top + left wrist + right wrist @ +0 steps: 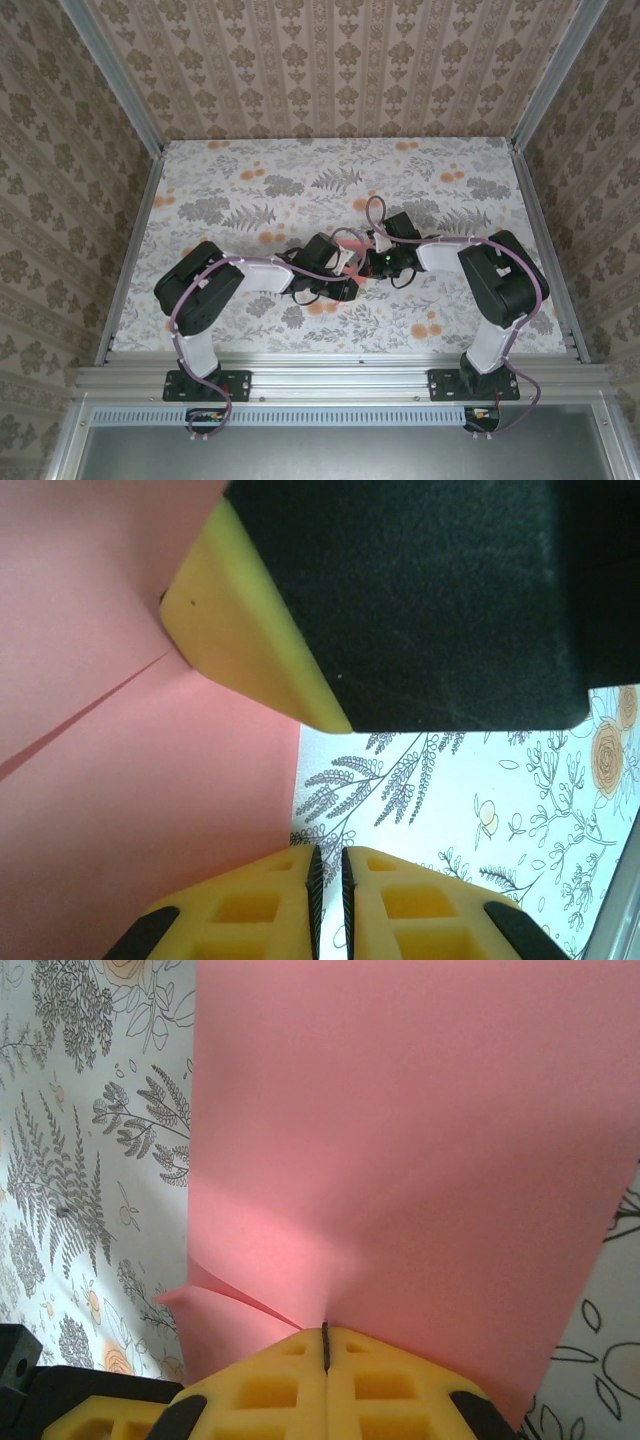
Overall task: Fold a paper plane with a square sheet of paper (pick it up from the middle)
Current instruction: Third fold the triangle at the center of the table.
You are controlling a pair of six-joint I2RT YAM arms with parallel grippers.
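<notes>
The square sheet of paper (400,1140) is salmon pink and partly folded, with a layer curling up at its left. My right gripper (324,1330) is shut on its near edge, and the sheet rises away from the yellow fingers. In the left wrist view the paper (120,780) fills the left side and shows a crease line. My left gripper (328,852) stands at the paper's right edge. Its jaws are a narrow slit apart, with only tablecloth showing between them. The right gripper's yellow and black finger (250,650) hangs just above. From above, both grippers meet at mid-table over the paper (346,260).
A flower-printed cloth (250,190) covers the table. Aluminium rails (130,250) run along the sides and front edge, and wallpapered walls close in the back and both sides. Both arms reach inward from their bases at the near edge, with cables looped over them.
</notes>
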